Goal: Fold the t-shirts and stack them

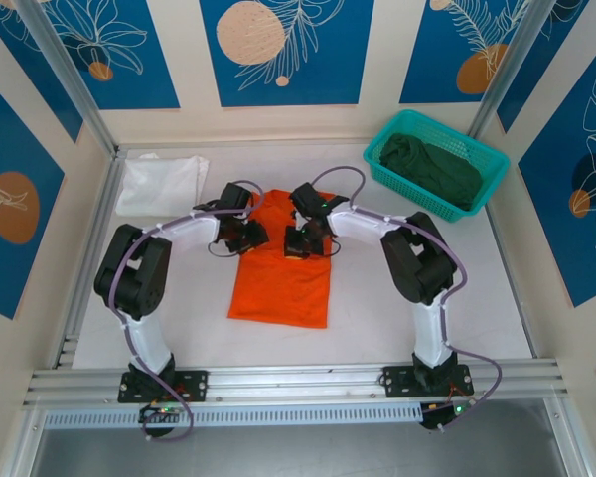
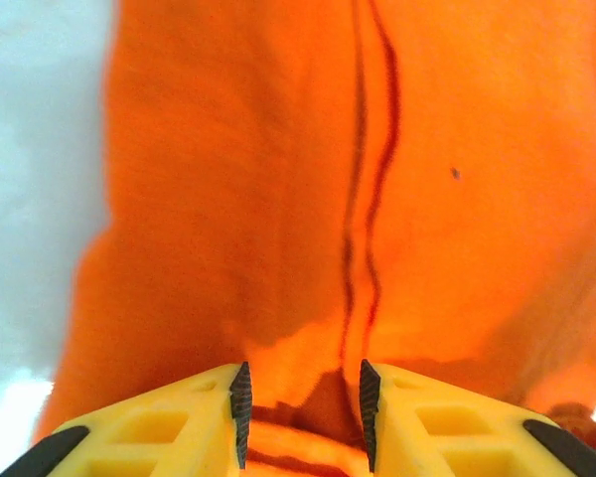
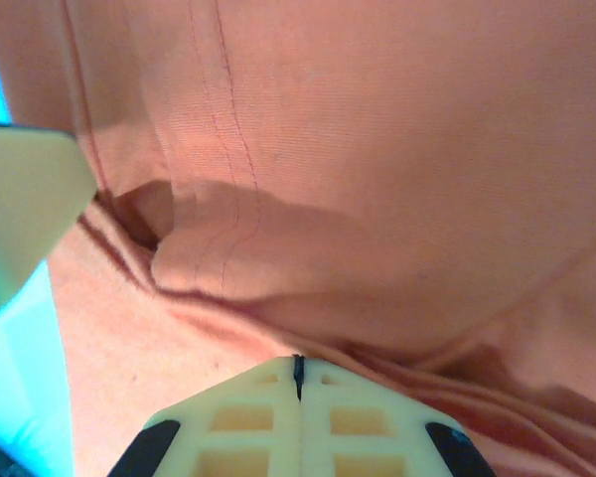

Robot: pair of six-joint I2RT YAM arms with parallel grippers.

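— Now, left pincer (image 2: 303,383) first. State?
— Part open over the orange t-shirt (image 2: 228,179). The yellow fingers (image 2: 149,432) are narrowly parted, with the cloth lying beyond the empty gap between the ribbed pads. A double-stitched seam (image 2: 363,199) runs from that gap up the cloth.
— Right pincer (image 3: 298,366)?
— Fingers pressed together, only a thin line between them. The tips sit at a creased edge of the same shirt. Cannot tell whether any cloth is caught in that line. Just beyond the tips, to their left, a fold (image 3: 194,234) is lifted off the layer below.
— From above?
— Both pincers are low over the upper half of the orange shirt, facing each other, near but apart. The left one is at the shirt's left edge, the right one just right of the middle. The shirt lies as a long narrow panel at the centre of the table (image 1: 477,298), lower hem toward the arm bases, lower half flat and uncovered.
— Other shirts?
— White t-shirt (image 1: 159,184) at the far left corner of the table, flat in a rough rectangle. Dark green t-shirt (image 1: 432,169) bunched inside a teal mesh basket (image 1: 422,196) at the far right corner.
— Stacking?
— Each shirt lies on its own, the three well apart.
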